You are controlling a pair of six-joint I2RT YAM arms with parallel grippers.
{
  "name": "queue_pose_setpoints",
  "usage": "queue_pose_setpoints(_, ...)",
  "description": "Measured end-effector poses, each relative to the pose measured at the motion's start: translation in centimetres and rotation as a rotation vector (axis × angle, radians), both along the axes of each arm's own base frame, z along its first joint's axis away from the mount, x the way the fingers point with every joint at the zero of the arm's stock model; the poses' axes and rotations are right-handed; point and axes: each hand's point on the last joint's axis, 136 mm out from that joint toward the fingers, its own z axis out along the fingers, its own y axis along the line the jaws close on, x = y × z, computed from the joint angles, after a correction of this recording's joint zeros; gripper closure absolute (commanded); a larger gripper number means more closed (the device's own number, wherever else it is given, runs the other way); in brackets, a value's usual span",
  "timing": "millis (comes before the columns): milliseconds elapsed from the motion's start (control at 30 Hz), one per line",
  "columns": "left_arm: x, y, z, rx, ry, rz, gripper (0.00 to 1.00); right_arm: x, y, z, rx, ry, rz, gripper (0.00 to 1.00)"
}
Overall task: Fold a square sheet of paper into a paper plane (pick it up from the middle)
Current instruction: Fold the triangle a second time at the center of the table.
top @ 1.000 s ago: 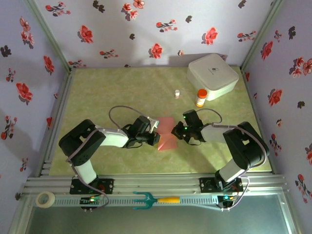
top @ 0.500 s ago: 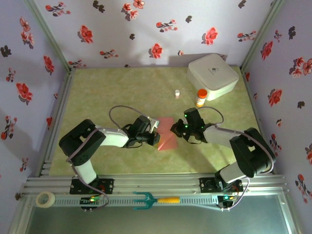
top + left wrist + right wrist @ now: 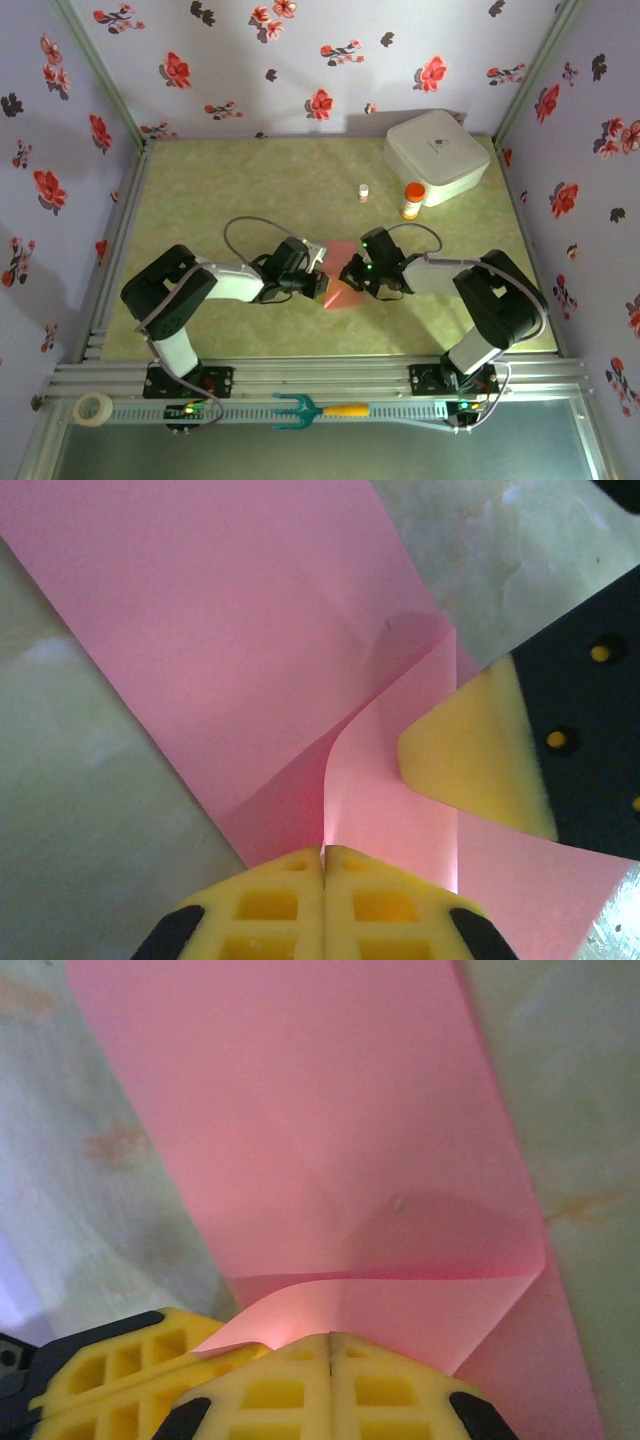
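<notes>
The square sheet of paper (image 3: 345,292) is salmon pink and lies on the green table between the two arms, partly doubled over. In the left wrist view a raised flap of the sheet (image 3: 390,800) curls down into the seam of my left gripper (image 3: 323,855), which is shut on it. The right gripper's yellow finger (image 3: 470,760) presses on that flap. In the right wrist view the folded-over edge of the sheet (image 3: 400,1310) runs to my left gripper, and my shut right gripper (image 3: 330,1342) presses on the fold. From above, the left gripper (image 3: 322,287) and right gripper (image 3: 348,276) nearly touch.
At the back right stands a white rounded box (image 3: 436,155), with an orange-capped bottle (image 3: 411,200) and a small white vial (image 3: 364,192) in front of it. A teal fork (image 3: 320,409) and a tape roll (image 3: 94,407) lie on the near rail. Flowered walls enclose the table.
My right gripper has moved left across the sheet toward the left gripper. The left arm has stayed put.
</notes>
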Motion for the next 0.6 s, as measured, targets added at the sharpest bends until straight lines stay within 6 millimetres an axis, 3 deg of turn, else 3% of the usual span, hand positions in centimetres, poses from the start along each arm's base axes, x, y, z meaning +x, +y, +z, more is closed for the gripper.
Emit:
queue_pose_setpoints(133, 0.0, 0.0, 0.0, 0.0, 0.0, 0.0, 0.98, -0.3, -0.3, -0.6, 0.002, -0.005, -0.002, 1.0)
queue_pose_setpoints(333, -0.4, 0.5, 1.0, 0.009, 0.009, 0.001, 0.71, -0.2, -0.3, -0.5, 0.032, -0.033, -0.003, 0.99)
queue_pose_setpoints(500, -0.3, 0.8, 4.2, -0.014, -0.021, 0.019, 0.71, -0.2, -0.3, -0.5, 0.034, -0.033, -0.003, 0.99)
queue_pose_setpoints(600, -0.2, 0.7, 6.3, -0.042, -0.032, 0.03, 0.86, -0.2, -0.3, -0.5, 0.034, -0.033, -0.003, 0.99)
